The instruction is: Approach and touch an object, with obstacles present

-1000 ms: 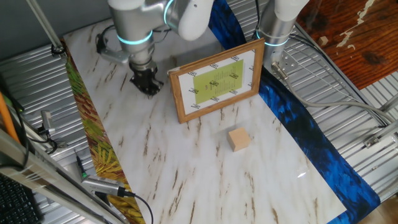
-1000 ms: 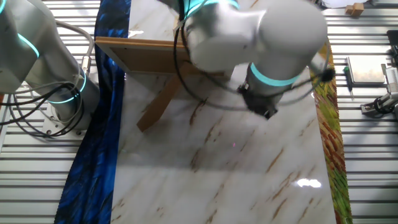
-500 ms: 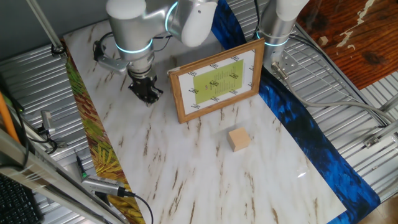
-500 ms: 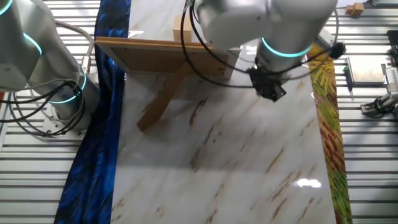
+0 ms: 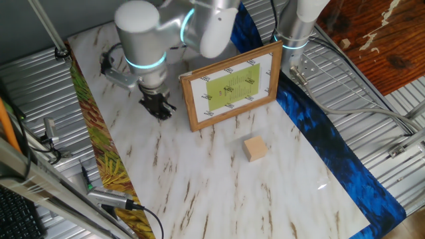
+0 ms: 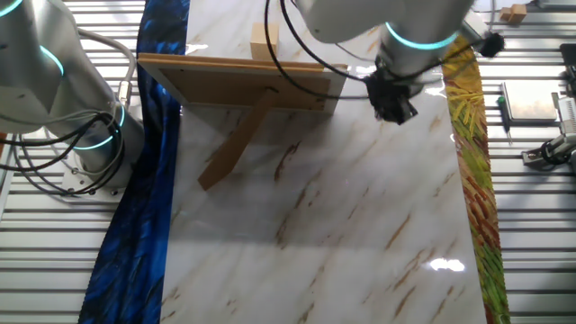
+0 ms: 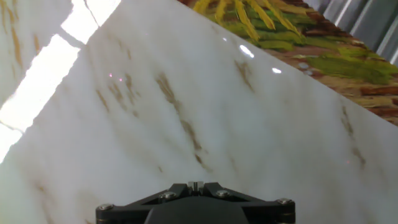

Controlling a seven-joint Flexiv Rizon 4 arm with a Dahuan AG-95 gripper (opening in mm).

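The small tan wooden cube [image 5: 255, 149] sits on the marble table [image 5: 199, 186], in front of the picture frame [image 5: 229, 86]. The frame stands upright, with a brown wood border and a yellow-green panel. My gripper [image 5: 159, 109] hangs just above the table, left of the frame's left edge and well away from the cube. In the other fixed view my gripper [image 6: 393, 105] is beside the frame's back [image 6: 234, 81], and a tan piece that may be the cube [image 6: 262, 40] peeks over it. In the hand view the fingertips [image 7: 194, 185] meet, empty, over bare marble.
A blue cloth strip [image 5: 319, 139] runs along the table's right side and a yellow-green leafy strip [image 5: 99, 153] along its left. A second arm's base [image 6: 81, 135] with cables stands beyond the blue strip. The frame's prop leg [image 6: 236, 144] rests on the marble behind it.
My gripper has moved a little along the table beside the frame's left end, towards the cube's side of the frame. The cube and the frame have not moved.
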